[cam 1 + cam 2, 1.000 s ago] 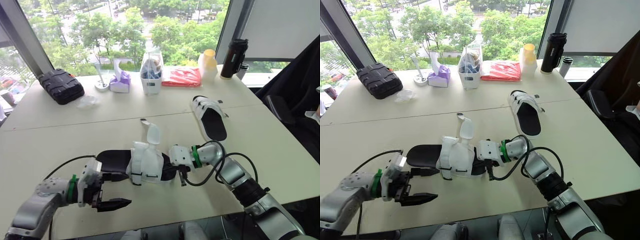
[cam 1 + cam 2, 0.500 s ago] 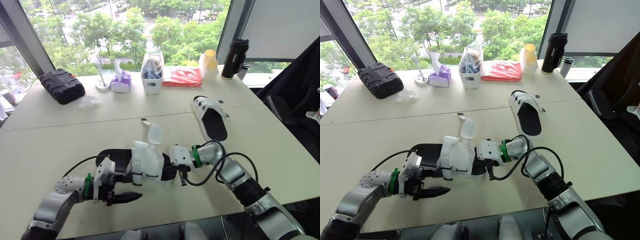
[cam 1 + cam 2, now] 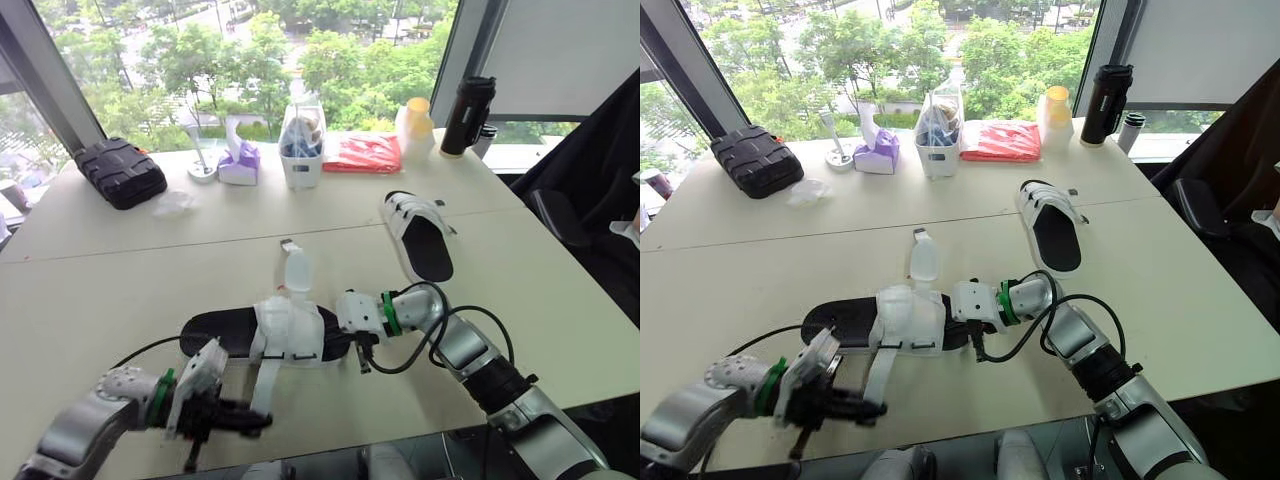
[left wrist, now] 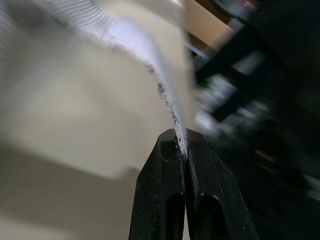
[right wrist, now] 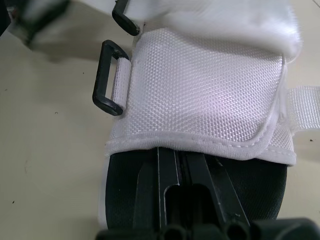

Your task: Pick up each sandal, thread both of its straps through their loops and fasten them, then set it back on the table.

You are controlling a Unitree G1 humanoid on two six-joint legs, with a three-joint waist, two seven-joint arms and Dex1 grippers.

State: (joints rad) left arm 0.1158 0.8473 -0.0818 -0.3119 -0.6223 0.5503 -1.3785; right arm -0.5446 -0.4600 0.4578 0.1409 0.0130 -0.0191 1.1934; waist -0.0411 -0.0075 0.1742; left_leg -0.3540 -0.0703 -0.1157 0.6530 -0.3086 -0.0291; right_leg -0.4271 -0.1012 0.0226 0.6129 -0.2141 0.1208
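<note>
Now | strap [image 3: 263,378] in left jaws | sandal [image 3: 215,328] end in right jaws

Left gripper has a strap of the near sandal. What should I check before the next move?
1. Left gripper shut on the strap: ok.
2. Right gripper holding the sandal by its sole: ok.
3. Held strap through its loop: cannot tell.
4. Loop nearest the right gripper filled: not ok, it is empty.
5. Far strap fastened: not ok, it sticks out loose on the sandal's far side.
6. Other sandal apart from both arms: ok.
</note>
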